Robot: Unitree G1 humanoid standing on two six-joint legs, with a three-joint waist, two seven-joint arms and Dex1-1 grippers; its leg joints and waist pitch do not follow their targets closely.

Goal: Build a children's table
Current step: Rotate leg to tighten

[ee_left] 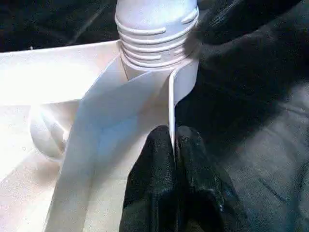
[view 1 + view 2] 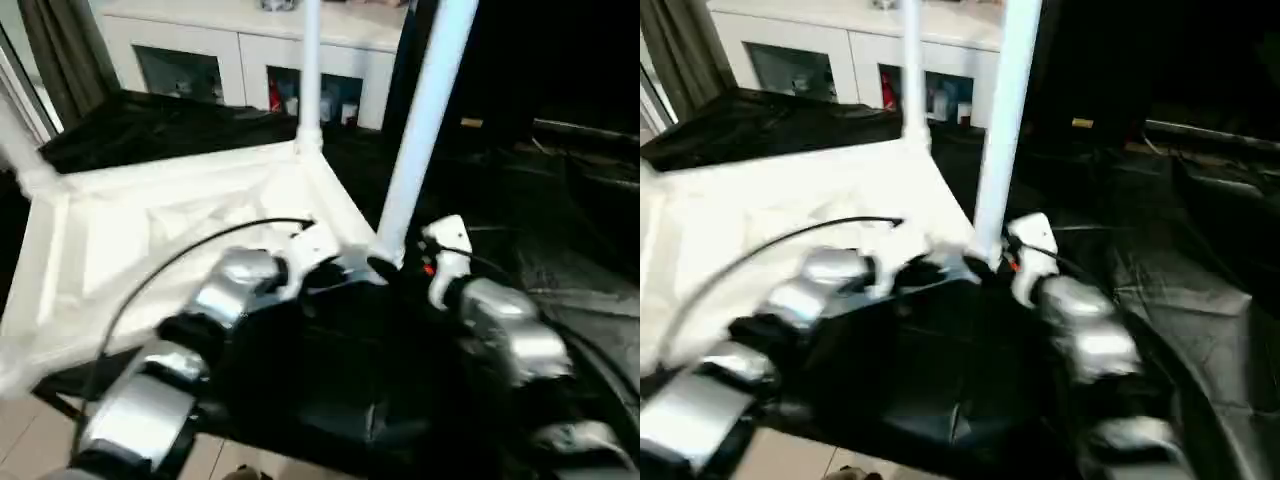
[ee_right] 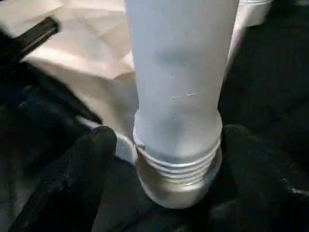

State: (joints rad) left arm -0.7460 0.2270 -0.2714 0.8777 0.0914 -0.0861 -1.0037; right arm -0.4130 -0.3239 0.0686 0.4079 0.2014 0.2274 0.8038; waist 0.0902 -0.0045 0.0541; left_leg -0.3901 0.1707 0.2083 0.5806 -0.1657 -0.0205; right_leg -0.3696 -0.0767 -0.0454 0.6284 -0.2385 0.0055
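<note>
The children's table top (image 2: 150,230) lies upside down on black cloth, its ribbed underside facing up. One white leg (image 2: 310,70) stands in the far corner socket. A second leg (image 2: 420,130) stands upright in the near right corner, and its threaded end (image 3: 176,169) meets the socket. My left gripper (image 1: 174,145) is shut on the thin rim wall of the top just beside that socket. My right gripper (image 3: 169,166) is open, with one black finger (image 3: 82,169) on each side of the leg's base and a gap to the leg.
A white cabinet (image 2: 250,50) with shelves stands behind the work. A dark curtain (image 2: 60,50) hangs at the back left. Wrinkled black cloth (image 2: 560,230) spreads to the right. A black cable (image 2: 180,255) arcs over my left forearm. Floor tiles (image 2: 30,440) show at the near left.
</note>
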